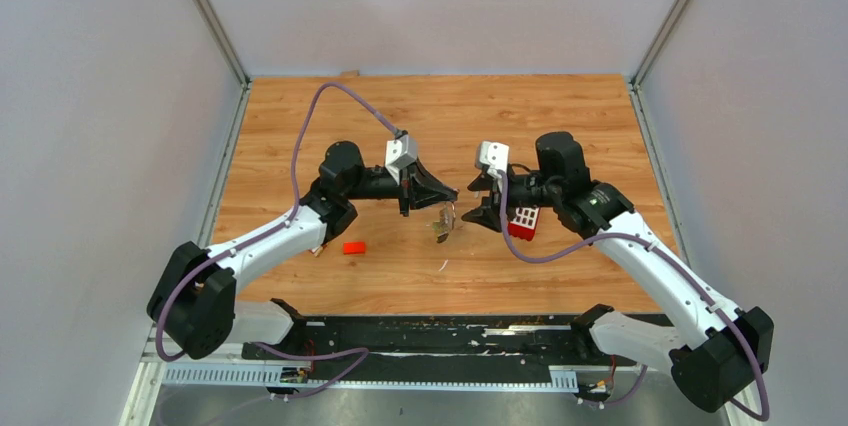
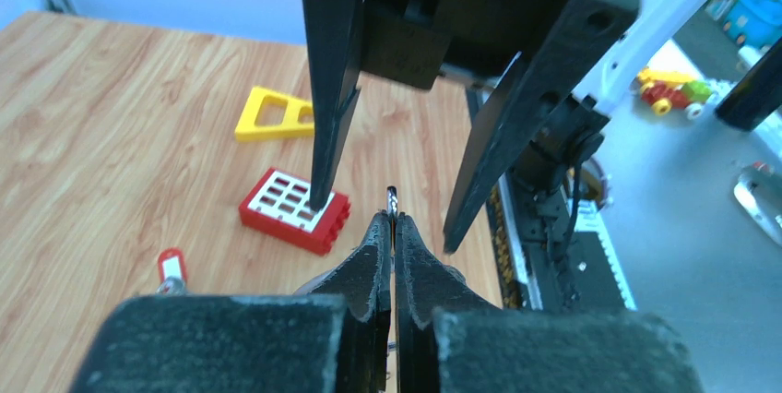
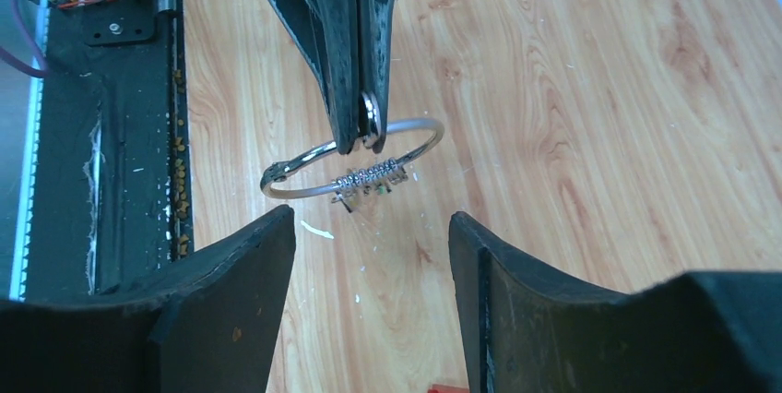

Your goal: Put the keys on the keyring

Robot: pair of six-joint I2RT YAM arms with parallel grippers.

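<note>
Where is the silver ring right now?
In the right wrist view the keyring hangs mid-frame above the wooden table, pinched in the left gripper, just ahead of the open right gripper.

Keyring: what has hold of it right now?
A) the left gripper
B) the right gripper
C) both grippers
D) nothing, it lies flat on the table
A: in the right wrist view the left gripper has its fingers shut, pinching the wire of the keyring, while the right gripper faces it with fingers apart, touching nothing.
</note>
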